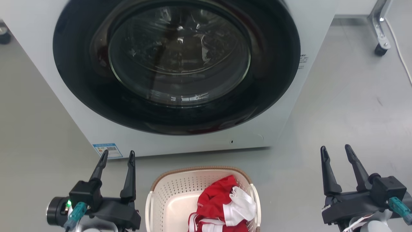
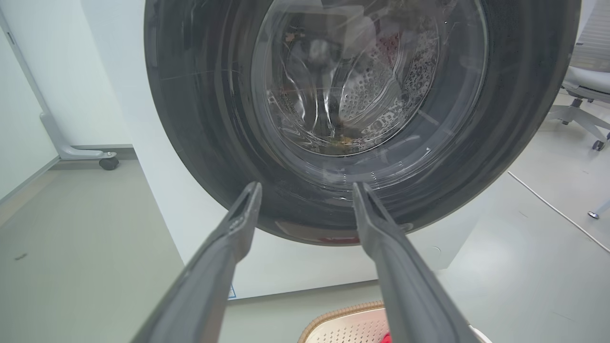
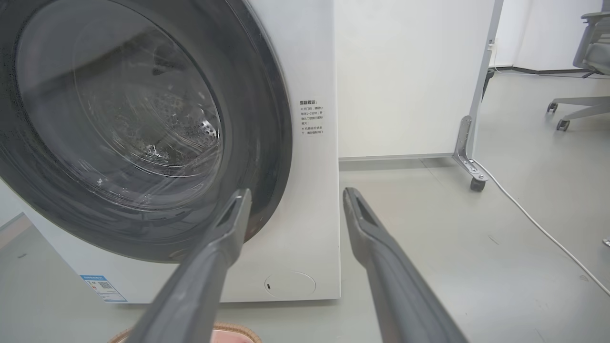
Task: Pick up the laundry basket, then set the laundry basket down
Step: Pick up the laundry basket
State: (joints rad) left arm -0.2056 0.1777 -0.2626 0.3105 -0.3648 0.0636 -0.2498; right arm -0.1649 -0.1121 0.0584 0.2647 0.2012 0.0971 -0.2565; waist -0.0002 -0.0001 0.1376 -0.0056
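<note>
Laundry basket point(image 1: 180, 193) untouched; left end effector point(image 1: 117, 152), right end effector point(image 1: 335, 148) spread, empty.

Left tool point(image 2: 306, 188): fingers spread, empty, rising from bottom centre. Behind them, washing machine door point(image 2: 190, 119), glass. Laundry basket point(image 2: 348, 328) rim at bottom edge, on grey floor point(image 2: 71, 247).

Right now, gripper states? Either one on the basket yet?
Left gripper: open, holding nothing, apart from the laundry basket.
Right gripper: open, holding nothing, also apart from it.
</note>
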